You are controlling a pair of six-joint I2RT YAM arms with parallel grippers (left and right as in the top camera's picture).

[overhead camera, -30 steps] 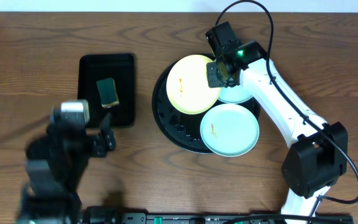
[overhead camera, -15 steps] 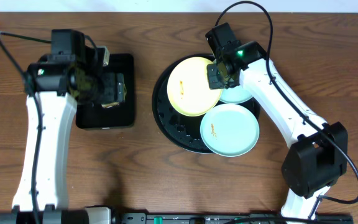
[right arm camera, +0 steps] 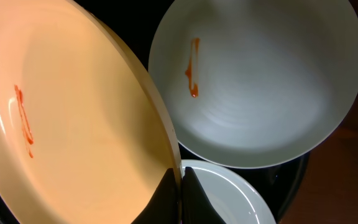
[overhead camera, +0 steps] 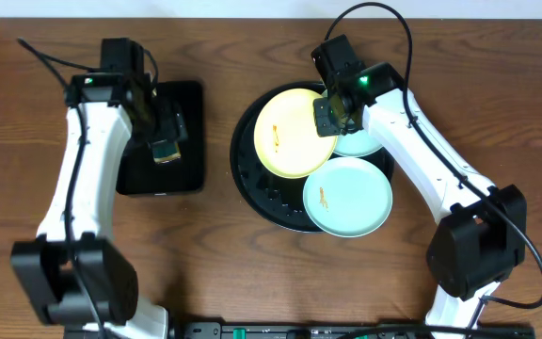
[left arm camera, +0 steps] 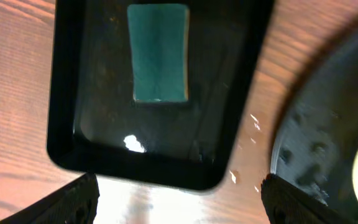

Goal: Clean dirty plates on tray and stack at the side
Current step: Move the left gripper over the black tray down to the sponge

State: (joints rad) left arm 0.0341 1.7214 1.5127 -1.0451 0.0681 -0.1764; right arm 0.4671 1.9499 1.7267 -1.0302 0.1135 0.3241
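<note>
Near edge of round black tray [overhead camera: 252,193]: mint-blue plate [overhead camera: 348,196] lies flat, orange streak on face. Beyond it, pale yellow plate [overhead camera: 290,132], orange-smeared, seemingly tilted, rim pinched tight in right gripper [right arm camera: 180,186]; it overlaps second mint-blue plate [overhead camera: 367,144]. Left gripper [left arm camera: 179,198] spread wide, empty, above rectangular black tray [left arm camera: 64,93] holding green sponge [left arm camera: 160,53].

Likely step: fetch sponge. Descend centred, close across narrow sides; hold yellow plate steady.

Plates smooth, glossy, shallow-dished plastic. Sponge soft-looking, matte, oblong. Round black tray floor studded.
</note>
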